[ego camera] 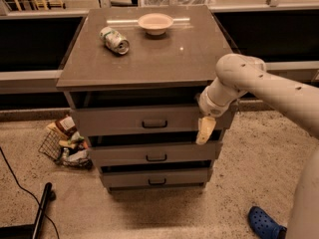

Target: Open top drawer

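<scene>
The end effector (206, 130) hangs pointing down at the right end of the top drawer (124, 119), well right of its dark handle (154, 124); I cannot tell whether it is open or closed. That drawer sits directly under the desk (164, 59) top, which carries a can (114, 39) and a bowl (155, 23).

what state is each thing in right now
top drawer: looks shut, handle untouched
middle drawer: looks shut
bottom drawer: looks shut
can: lying on its side
bowl: upright
pincer: pointing down before the top drawer's right end, clear of the handle
basket: stuffed full
</scene>
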Robot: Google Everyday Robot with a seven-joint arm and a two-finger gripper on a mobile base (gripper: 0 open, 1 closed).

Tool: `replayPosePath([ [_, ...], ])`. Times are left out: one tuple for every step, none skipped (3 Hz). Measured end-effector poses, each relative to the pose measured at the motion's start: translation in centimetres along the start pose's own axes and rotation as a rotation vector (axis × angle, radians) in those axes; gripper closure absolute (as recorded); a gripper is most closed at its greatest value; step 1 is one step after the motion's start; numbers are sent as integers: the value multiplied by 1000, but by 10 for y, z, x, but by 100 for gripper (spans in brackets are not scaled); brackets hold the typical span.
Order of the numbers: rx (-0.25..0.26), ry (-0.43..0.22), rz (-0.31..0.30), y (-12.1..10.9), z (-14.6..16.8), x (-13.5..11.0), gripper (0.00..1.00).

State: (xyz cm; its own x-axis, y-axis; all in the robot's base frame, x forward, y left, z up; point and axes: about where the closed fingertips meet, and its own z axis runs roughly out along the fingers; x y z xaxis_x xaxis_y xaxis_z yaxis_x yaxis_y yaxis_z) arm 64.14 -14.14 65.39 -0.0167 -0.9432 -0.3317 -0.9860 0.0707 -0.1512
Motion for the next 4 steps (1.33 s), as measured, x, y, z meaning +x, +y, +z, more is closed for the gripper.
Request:
replayPosePath([
  [-14,-9,0,-4,13,-2,19],
  [21,-20,-17,6,-3,-6,50],
  [39,-23,-29,27,-22,-6,73],
  [21,-34,-64,52,-34,-10,96],
])
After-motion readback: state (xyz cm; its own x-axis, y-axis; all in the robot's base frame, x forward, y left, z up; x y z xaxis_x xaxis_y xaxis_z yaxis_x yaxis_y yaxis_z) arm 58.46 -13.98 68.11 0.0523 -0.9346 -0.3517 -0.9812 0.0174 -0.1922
